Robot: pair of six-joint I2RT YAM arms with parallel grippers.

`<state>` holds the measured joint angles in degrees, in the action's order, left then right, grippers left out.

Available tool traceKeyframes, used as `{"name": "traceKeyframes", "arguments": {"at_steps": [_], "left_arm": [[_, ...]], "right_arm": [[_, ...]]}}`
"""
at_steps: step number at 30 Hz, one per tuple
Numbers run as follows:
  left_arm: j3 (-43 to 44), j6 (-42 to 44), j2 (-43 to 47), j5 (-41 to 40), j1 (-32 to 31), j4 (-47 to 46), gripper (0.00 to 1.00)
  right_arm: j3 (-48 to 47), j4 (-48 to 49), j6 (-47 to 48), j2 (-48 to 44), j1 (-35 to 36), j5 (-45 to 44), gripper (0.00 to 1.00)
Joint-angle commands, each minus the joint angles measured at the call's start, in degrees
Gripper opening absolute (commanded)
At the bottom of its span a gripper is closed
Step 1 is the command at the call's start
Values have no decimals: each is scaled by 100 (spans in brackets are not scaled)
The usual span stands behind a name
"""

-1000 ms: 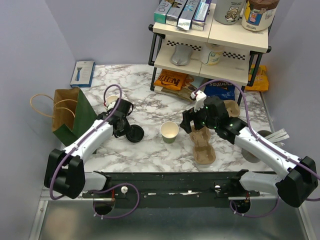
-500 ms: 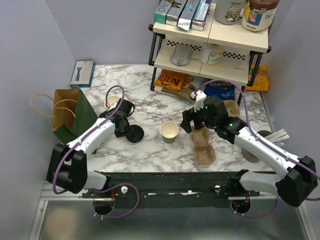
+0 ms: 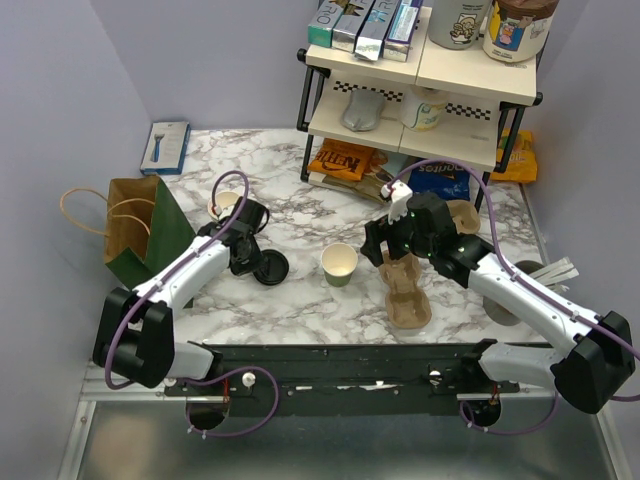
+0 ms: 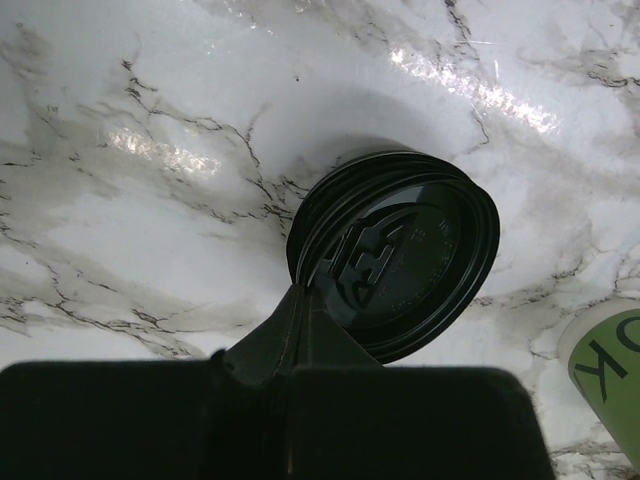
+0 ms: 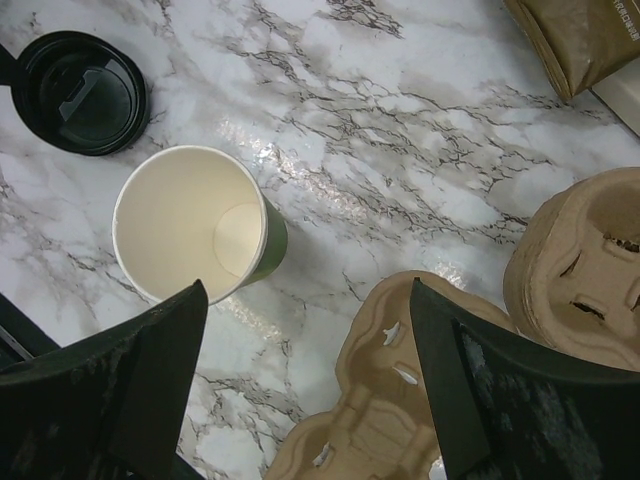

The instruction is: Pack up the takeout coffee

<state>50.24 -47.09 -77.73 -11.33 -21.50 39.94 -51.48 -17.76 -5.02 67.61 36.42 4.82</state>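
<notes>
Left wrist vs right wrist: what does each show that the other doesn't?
Left wrist only: the left fingers pinched shut on the rim of the black lid. Right wrist only: the empty cream inside of the cup, two brown pulp carriers, the right fingers spread open. Both: the lid, the marble table, and the cup, only a green sliver in left wrist.

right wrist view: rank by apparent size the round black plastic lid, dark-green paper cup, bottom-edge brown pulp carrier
1. bottom-edge brown pulp carrier, partly cropped
2. dark-green paper cup
3. round black plastic lid
Order of cup and lid: unsure, though the cup's rim is nearer.
</notes>
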Motion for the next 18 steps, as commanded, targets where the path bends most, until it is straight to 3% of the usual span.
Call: {"name": "traceKeyframes", "arguments": {"at_steps": [1, 12, 18], "left_arm": [[-49, 7, 346, 184, 23, -110, 0], [-374, -72, 786, 430, 348, -391, 0], [-620, -90, 935, 615, 392, -540, 0]], "right_arm": [[-160, -70, 185, 6, 49, 221, 90], [-660, 387, 915, 365, 892, 951, 86], [-1871, 106, 2, 1445, 1086, 915, 83]]}}
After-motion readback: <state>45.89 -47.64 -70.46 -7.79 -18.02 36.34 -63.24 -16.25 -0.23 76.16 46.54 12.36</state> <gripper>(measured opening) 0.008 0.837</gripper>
